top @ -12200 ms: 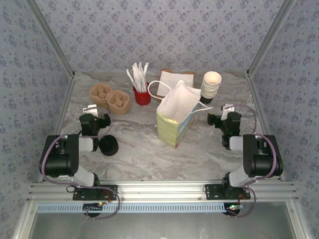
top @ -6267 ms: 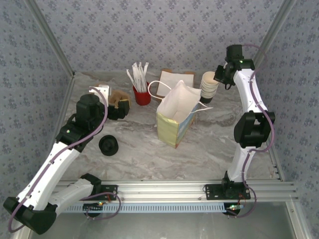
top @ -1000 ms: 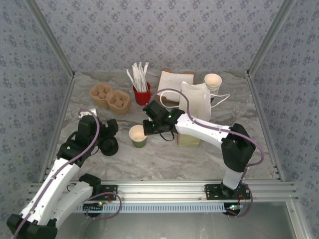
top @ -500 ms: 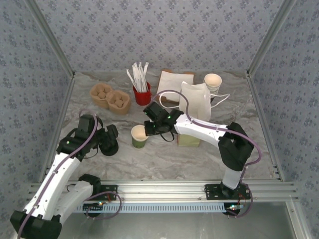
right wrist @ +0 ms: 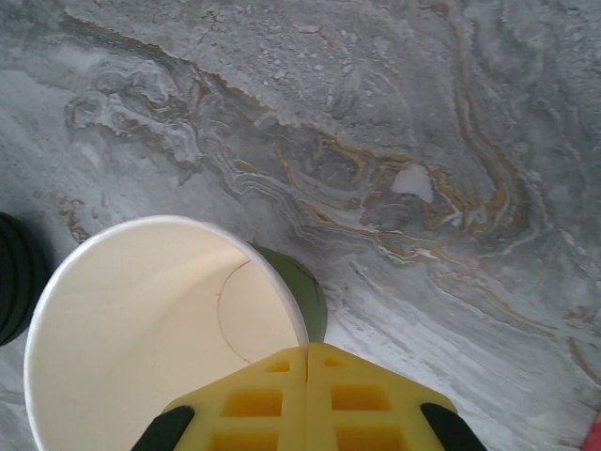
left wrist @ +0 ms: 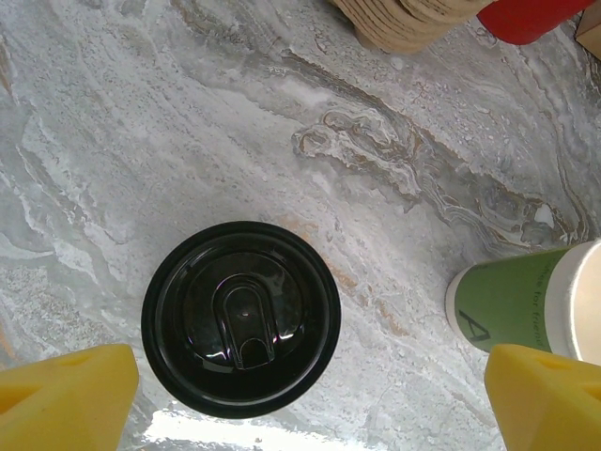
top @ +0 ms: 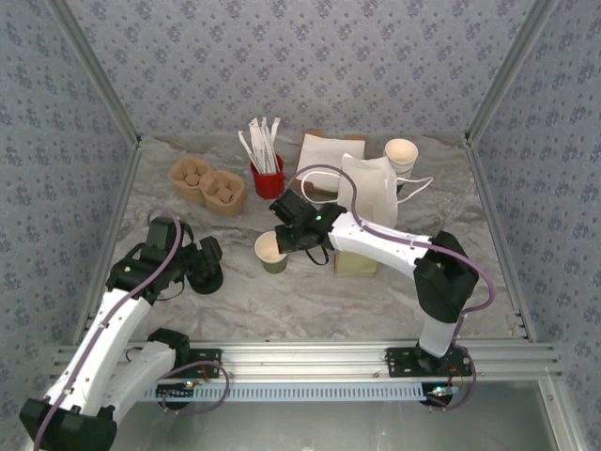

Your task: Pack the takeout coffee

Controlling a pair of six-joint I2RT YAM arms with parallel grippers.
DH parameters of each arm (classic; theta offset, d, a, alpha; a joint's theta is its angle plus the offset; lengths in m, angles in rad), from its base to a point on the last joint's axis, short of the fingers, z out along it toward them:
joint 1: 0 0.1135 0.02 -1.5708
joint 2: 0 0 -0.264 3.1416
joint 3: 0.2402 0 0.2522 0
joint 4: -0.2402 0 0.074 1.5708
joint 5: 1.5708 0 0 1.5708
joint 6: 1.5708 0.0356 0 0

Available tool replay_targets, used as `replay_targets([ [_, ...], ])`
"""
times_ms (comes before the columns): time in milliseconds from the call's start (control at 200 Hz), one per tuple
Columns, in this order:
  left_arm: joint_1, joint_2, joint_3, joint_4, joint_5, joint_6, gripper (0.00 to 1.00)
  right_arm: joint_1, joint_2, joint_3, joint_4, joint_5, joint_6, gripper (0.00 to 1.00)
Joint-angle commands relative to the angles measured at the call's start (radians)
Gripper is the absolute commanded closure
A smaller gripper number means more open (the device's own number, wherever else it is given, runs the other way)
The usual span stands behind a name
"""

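Observation:
The olive-green paper cup [top: 271, 253] with its cream rim stands open-topped near the table's middle; its side [left wrist: 531, 303] is at the right of the left wrist view, its cream inside [right wrist: 150, 329] in the right wrist view. My right gripper [top: 285, 241] is shut on the cup's rim, one finger inside the wall and one outside. The round black lid [top: 205, 272] lies flat on the marble left of the cup. My left gripper [top: 192, 260] hangs open over the lid [left wrist: 240, 318], its yellow fingertips [left wrist: 66, 399] wide to either side.
The white-and-yellow paper bag [top: 366, 211] stands right of the cup, behind the right arm. A red holder of white sticks [top: 266, 174], two brown pulp trays [top: 208, 184], a napkin stack [top: 329, 150] and a cup stack [top: 401, 155] line the back.
My right gripper has carried the cup a little to the right, away from the lid. The left gripper has stayed over the lid.

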Motion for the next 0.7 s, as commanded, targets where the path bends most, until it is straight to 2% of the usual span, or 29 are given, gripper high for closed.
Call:
replay_targets([
  [0, 0.009, -0.001, 0.030, -0.009, -0.001, -0.001, 0.05, -0.009, -0.030, 0.024, -0.056, 0.044, -0.019, 1.00],
  [165, 0.011, -0.007, 0.021, 0.002, 0.001, -0.005, 0.05, -0.031, -0.022, -0.011, 0.007, -0.010, -0.011, 1.00],
  [355, 0.011, -0.005, 0.016, 0.003, 0.007, -0.008, 0.05, -0.023, -0.044, 0.019, -0.011, -0.007, -0.017, 0.88],
  [525, 0.011, -0.004, 0.020, -0.010, -0.008, -0.008, 0.04, -0.029, -0.069, 0.054, -0.060, -0.014, -0.023, 0.72],
  [695, 0.013, -0.006, 0.008, -0.023, -0.022, -0.024, 0.03, -0.045, -0.096, 0.066, -0.100, 0.007, -0.029, 0.66],
])
